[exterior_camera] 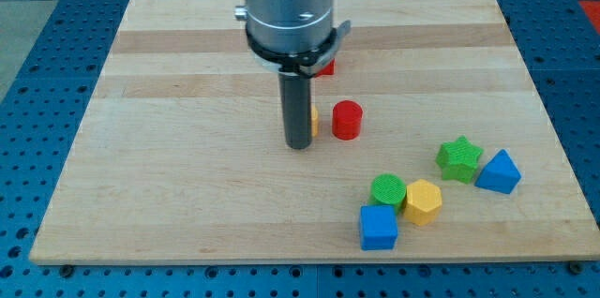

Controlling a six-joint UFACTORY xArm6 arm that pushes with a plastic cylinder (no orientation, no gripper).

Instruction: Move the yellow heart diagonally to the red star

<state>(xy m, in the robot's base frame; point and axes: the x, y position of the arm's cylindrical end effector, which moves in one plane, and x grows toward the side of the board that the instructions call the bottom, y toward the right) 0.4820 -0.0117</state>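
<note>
Blocks: two red, two blue, two green, two yellow.

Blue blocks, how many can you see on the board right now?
2. One blue block sits near the view's bottom, touching the green cylinder. The other blue block is at the view's right, beside the green star. The arm could hide more.

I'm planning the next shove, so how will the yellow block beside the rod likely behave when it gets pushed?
The yellow block is mostly hidden behind my tip, so its shape is unclear. It looks low and rigid, so it should slide rather than tip. An off-centre push would probably turn it. The red cylinder stands just to its right and could get bumped.
</note>
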